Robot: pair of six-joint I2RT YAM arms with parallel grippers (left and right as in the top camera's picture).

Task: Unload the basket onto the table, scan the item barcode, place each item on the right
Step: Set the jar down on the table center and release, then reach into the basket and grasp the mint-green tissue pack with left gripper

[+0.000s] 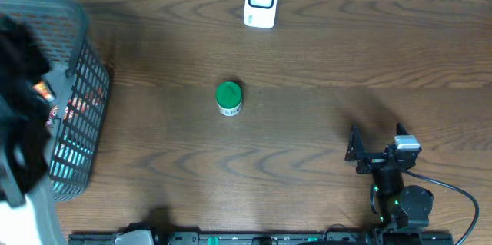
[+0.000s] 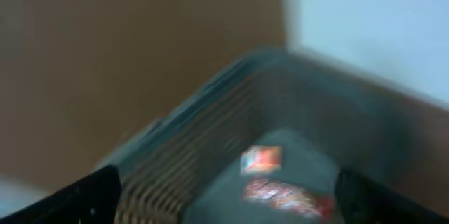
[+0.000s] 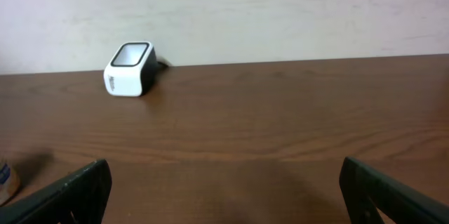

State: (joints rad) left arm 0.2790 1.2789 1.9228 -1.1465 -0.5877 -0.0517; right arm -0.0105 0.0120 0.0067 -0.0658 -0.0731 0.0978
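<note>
Overhead alone shows green lid [image 1: 228,93].

The left-wrist view was smeared all over: the basket [image 2: 210,126] corner showed soft, and the red-printed packet [image 2: 280,196] inside it could not be read. In the overhead view, the left edge cut off the basket, and the left arm [image 1: 15,153] was only a dark, cropped mass. At the lower left of the right-wrist view, a container [image 3: 5,180] was mostly cut off.
</note>
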